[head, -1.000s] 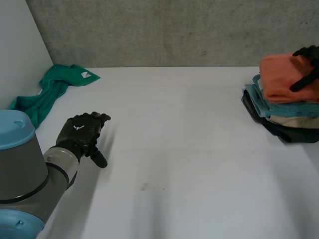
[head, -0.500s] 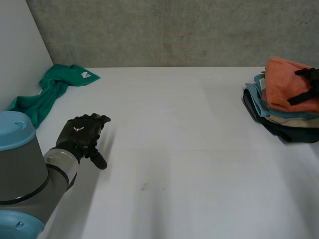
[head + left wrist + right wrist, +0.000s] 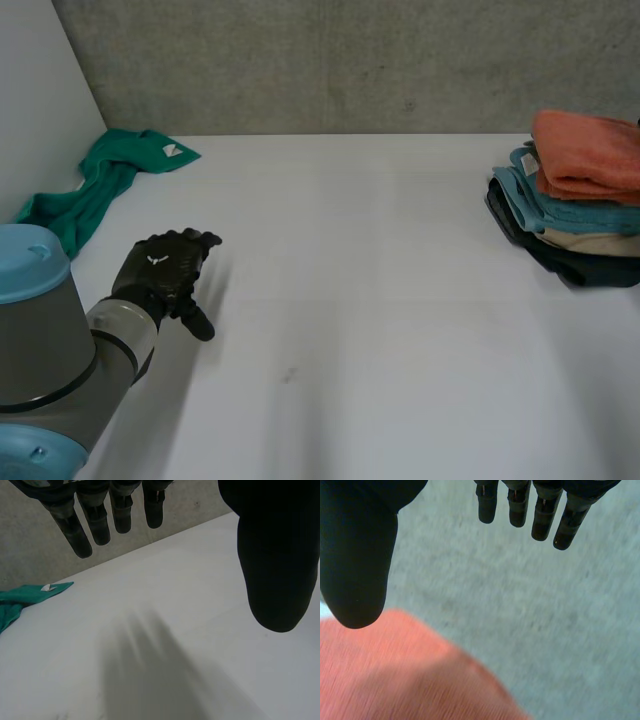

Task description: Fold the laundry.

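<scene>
The green cloth [image 3: 95, 185], the one piece you can see unfolded, lies crumpled in the upper left of the head view, on the tabletop [image 3: 350, 300] close to its left edge. Its long axis runs on a slant, from the end bearing a white label [image 3: 172, 151] near the back wall down toward the left border of the frame. The left robot hand [image 3: 165, 270] hovers at lower left, below and right of that cloth and apart from it, so the cloth lies up and to the left of it. In the left wrist view its fingers [image 3: 95, 522] hang straight and clear of the thumb, open and holding nothing, with the cloth's labelled end beyond the fingertips. At the right edge of the head view sits a stack of folded cloths [image 3: 570, 225] with an orange cloth [image 3: 590, 150] on top. In the right wrist view the right robot hand [image 3: 355, 560] is moving quickly up and away from that orange cloth, fingers straight, thumb apart, open and empty. Judge the left robot hand the nearer by far, since the green cloth is well apart from the stack. The coming move likely calls for a reach up and left, taking the labelled end or an edge and drawing it to the open middle of the tabletop for spreading.
</scene>
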Controlling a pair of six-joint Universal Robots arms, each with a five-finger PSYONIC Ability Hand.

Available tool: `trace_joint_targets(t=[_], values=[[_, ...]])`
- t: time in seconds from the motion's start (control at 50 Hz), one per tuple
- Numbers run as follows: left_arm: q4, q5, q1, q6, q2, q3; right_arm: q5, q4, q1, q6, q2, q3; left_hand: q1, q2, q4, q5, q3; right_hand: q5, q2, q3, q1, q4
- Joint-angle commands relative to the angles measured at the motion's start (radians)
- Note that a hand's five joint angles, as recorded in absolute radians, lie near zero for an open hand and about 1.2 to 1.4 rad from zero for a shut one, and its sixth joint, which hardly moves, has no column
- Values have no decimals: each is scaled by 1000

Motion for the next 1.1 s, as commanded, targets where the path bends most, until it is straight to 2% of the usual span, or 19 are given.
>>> trace_joint_targets(t=[0.02, 0.14, 0.2, 0.32, 0.38, 0.44, 0.6, 0.8, 0.96, 1.1], values=[[2, -2, 1, 0, 23, 0, 2, -7, 88, -51, -139, 52, -13, -24, -25, -42, -32, -47, -30, 1, 37, -24], [7, -2, 3, -2, 68, 8, 23, -1, 211, -252, -227, 202, -14, -25, -26, -43, -33, -47, -30, 1, 37, -24], [19, -2, 6, -2, 102, 14, 77, -3, 298, -333, -280, 308, -14, -25, -26, -43, -33, -47, -30, 1, 37, -24], [30, 0, 58, 6, 155, 34, 248, -65, 463, -335, -345, 558, -14, -25, -26, -43, -33, -47, -30, 1, 37, -24], [28, 8, 88, 11, 155, 55, 296, -131, 557, -329, -376, 708, -14, -25, -26, -43, -33, -47, -30, 1, 37, -24], [27, 11, 121, 12, 151, 77, 310, -205, 637, -329, -386, 859, -14, -25, -26, -43, -33, -47, -30, 1, 37, -24], [27, 50, 303, 58, 15, 169, 307, -325, 801, -334, -385, 1117, -14, -25, -26, -43, -33, -47, -30, 1, 37, -24], [53, 58, 507, 311, -298, 402, 305, -403, 823, -337, -386, 1244, -14, -25, -26, -43, -33, -47, -30, 1, 37, -24], [53, 60, 536, 351, -504, 595, 305, -429, 814, -337, -388, 1287, -11, -21, -22, -39, -29, -47, -30, 1, 37, -24], [53, 60, 546, 403, -598, 680, 307, -446, 814, -338, -393, 1310, 4, -7, -7, -24, -15, -47, -30, 1, 37, -24]])
